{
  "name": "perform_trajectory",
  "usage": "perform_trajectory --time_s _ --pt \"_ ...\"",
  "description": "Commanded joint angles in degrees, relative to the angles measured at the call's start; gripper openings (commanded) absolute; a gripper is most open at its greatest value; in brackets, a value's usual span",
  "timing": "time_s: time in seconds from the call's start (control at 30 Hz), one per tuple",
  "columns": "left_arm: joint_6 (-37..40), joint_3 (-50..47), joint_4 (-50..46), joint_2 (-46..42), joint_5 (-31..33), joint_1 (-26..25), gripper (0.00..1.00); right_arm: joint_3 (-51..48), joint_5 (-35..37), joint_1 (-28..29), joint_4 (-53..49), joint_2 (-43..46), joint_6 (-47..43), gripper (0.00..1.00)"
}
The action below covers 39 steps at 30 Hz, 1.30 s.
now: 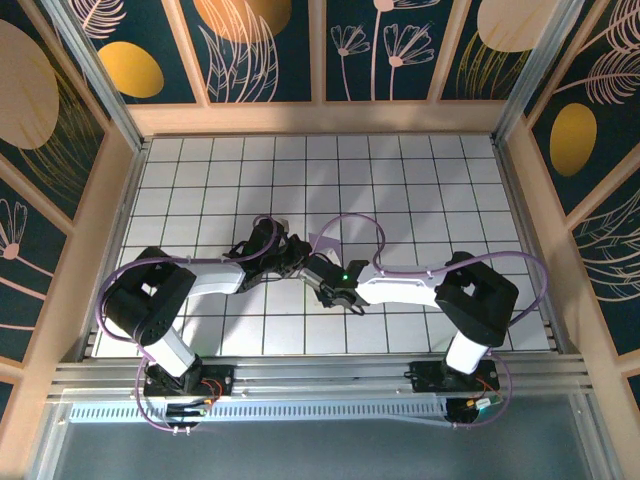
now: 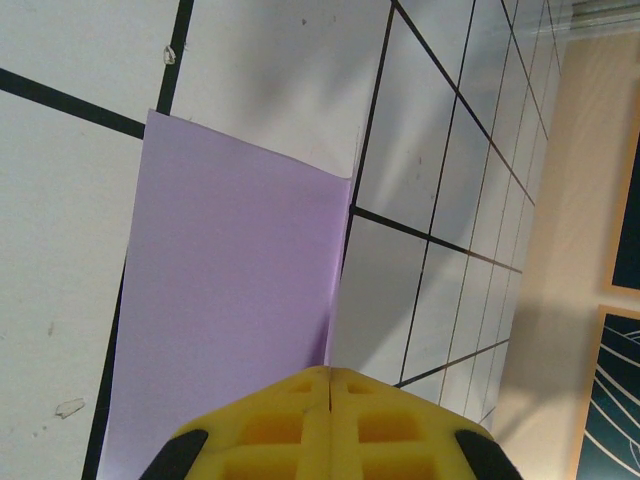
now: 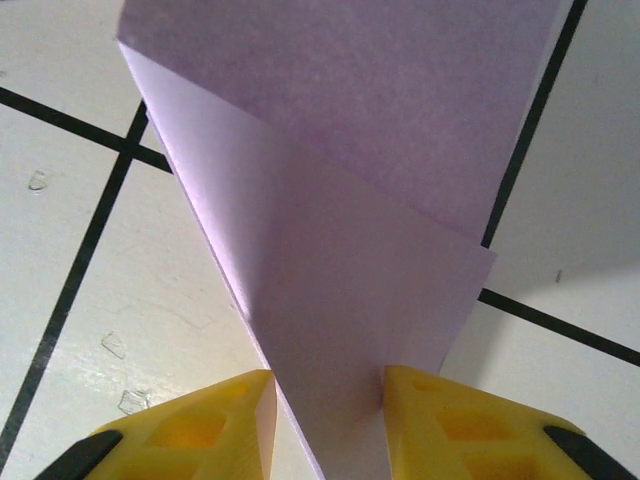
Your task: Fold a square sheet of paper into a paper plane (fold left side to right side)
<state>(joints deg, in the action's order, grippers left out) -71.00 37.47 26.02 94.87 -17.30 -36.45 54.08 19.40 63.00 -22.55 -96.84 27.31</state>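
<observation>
The square sheet of paper [image 1: 322, 241] is lavender and lies folded mid-table between the two arms. In the left wrist view the paper [image 2: 230, 280] rises off the tiles, and my left gripper [image 2: 328, 373] is shut with its tips at the sheet's right edge; I cannot tell whether it pinches that edge. In the right wrist view a raised flap of the paper [image 3: 350, 200] runs down between the yellow fingers [image 3: 440, 410] of my right gripper [image 3: 328, 385], whose jaws stand apart either side of it. From above, the left gripper [image 1: 297, 258] and right gripper [image 1: 316, 266] almost meet.
The white grid table [image 1: 200, 180] has wooden walls on three sides. Purple cables [image 1: 350, 225] loop over both arms. An aluminium rail [image 1: 320, 378] runs along the near edge by the arm bases.
</observation>
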Motion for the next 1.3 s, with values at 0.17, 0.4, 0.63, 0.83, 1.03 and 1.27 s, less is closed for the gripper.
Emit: perform_trajectory --time_s 0.17,0.4,0.63,0.83,1.03,1.27 --pt "-0.7 1.4 -1.7 0.0 0.9 -0.3 0.02 1.1 3.4 0.7 -2.0 -1.1 -0.3 0.29" --pt "-0.5 1.5 -2.1 -0.1 1.0 -0.3 0.02 1.0 3.3 0.8 -1.8 -1.2 -0.3 0.24" --pt "-0.3 1.6 -2.8 -0.3 1.4 -0.3 0.06 1.0 3.3 0.9 -1.7 -1.7 -0.6 0.16" --pt "0.8 1.5 -4.5 -1.9 2.6 -0.2 0.20 0.8 3.0 0.9 -1.7 -1.9 -0.8 0.06" --pt "3.1 0.5 -7.4 -6.3 2.5 2.5 0.36 0.7 2.4 0.8 -1.8 -1.6 -1.7 0.00" --pt "7.2 -2.5 -13.9 -15.3 3.5 8.0 0.50 -0.5 -4.4 -1.2 0.6 0.7 -5.0 0.00"
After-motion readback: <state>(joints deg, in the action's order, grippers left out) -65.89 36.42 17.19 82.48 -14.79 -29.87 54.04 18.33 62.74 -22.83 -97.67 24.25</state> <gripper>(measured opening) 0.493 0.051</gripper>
